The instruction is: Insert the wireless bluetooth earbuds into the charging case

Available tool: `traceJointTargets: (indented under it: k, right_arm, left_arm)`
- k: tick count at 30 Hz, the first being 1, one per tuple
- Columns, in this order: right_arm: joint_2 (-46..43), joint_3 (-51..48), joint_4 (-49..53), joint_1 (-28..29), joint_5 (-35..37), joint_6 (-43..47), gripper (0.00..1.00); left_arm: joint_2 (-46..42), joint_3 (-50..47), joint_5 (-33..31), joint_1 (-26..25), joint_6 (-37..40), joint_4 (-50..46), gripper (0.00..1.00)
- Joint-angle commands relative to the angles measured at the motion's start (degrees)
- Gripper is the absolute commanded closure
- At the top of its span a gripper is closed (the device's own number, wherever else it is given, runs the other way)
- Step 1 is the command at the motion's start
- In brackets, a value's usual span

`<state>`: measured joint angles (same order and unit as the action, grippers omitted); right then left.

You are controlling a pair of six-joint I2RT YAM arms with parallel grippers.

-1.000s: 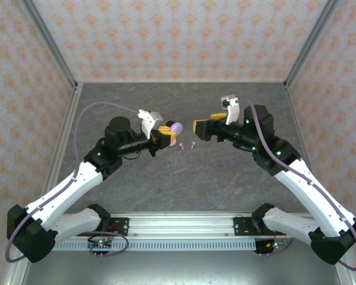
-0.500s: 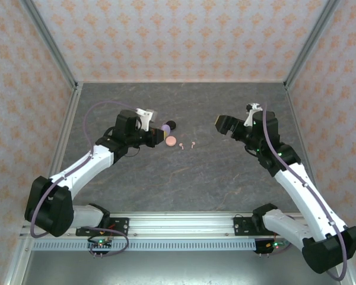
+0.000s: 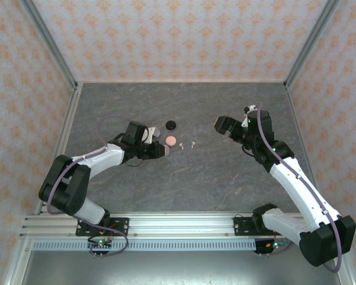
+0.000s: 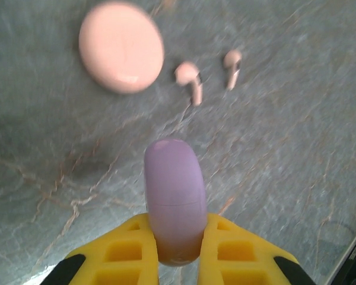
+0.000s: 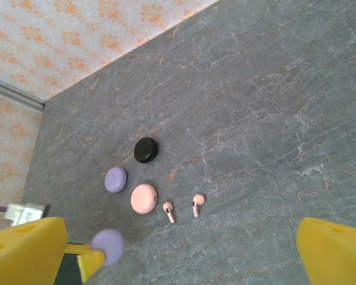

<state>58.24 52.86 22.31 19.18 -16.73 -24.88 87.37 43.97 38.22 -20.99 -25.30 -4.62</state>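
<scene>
My left pincer [image 4: 175, 240] clamps a smooth lavender case [image 4: 173, 184] on edge; my right pincer [image 3: 221, 124] gapes wide. Two glossy pink earbuds [image 4: 193, 80] lie beside the round pink case [image 4: 121, 46] on the veined grey surface [image 5: 273, 89], with room all around.

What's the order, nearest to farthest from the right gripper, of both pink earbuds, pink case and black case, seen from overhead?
1. Right pink earbud.
2. Left pink earbud.
3. Pink case and black case behind it: too close to call.
</scene>
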Motion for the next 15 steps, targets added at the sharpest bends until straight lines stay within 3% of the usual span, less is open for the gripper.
traceJointTargets:
  k: [1, 7, 12, 15]
  right_arm:
    - [-0.1, -0.3, 0.0, -0.3, 0.6, 0.1, 0.01]
    - [0.7, -0.3, -0.1, -0.2, 0.5, 0.1, 0.01]
    - [1.7, 0.0, 0.0, -0.2, -0.1, 0.1, 0.01]
    - [2.0, 0.0, 0.1, -0.2, -0.2, 0.2, 0.01]
  left_arm:
    - [1.3, -1.3, 2.7, -0.1, -2.9, 3.7, 1.00]
    - [2.5, -2.6, 2.7, -0.1, -3.0, 4.3, 0.98]
    - [2.8, -2.7, 1.3, -0.1, -2.1, 2.9, 0.83]
    - [3.4, -2.8, 1.0, -0.1, -1.6, 2.5, 0.80]
